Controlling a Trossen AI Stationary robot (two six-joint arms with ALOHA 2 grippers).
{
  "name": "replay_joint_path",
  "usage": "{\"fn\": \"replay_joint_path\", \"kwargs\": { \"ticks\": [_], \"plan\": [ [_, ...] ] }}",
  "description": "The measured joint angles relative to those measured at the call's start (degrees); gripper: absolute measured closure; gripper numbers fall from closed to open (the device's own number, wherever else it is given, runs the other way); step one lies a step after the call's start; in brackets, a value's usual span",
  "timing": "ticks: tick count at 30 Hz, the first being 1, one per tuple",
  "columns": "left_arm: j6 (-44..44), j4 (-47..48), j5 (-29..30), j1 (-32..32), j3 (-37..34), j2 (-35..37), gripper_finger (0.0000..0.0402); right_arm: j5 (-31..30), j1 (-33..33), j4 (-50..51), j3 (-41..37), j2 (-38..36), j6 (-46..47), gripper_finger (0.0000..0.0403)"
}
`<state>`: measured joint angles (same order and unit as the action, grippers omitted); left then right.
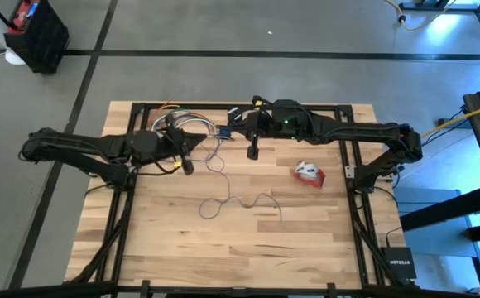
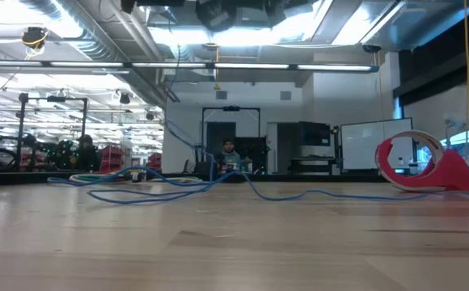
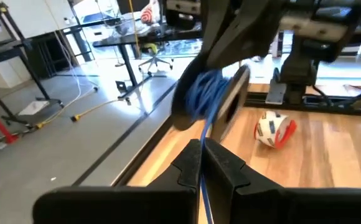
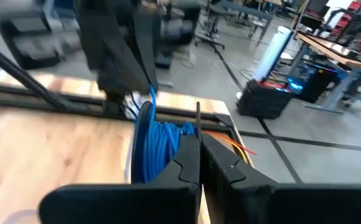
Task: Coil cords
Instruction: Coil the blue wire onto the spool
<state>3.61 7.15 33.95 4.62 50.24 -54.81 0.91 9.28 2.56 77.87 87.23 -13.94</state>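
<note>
Winding appears underway: the right gripper (image 4: 200,163), fingers pressed together, holds the black spool (image 3: 227,102) wrapped in blue cord (image 4: 159,146) aloft, while the left gripper (image 3: 202,165) pinches the cord just beside it, probably to feed tension. Loose cord trails across the table (image 1: 223,240).

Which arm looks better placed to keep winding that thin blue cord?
Probably the left. Its tool is pinched on the blue cord just below the spool, so it can guide the loose length lying on the table. The right tool is gripping the spool.
</note>
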Motion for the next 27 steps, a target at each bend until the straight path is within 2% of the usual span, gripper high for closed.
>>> {"fn": "replay_joint_path", "kwargs": {
  "ticks": [7, 15, 27],
  "plan": [
    [-0.15, 0.11, 0.22, -1.76, 0.0, -4.34, 0.0396, 4.31, 0.04, -4.24, 0.14, -0.62, 4.62, 0.0397],
    [1.9, -1.05, 0.61, -1.93, 0.02, -9.78, 0.0396, 4.63, 0.02, -5.11, 0.66, -1.47, 4.49, 0.0398],
    [2.23, 0.07, 0.6, -2.16, -0.15, -11.35, 0.0396, 3.36, 0.07, -5.35, 0.9, -5.08, 3.2, 0.0398]
  ]
}}
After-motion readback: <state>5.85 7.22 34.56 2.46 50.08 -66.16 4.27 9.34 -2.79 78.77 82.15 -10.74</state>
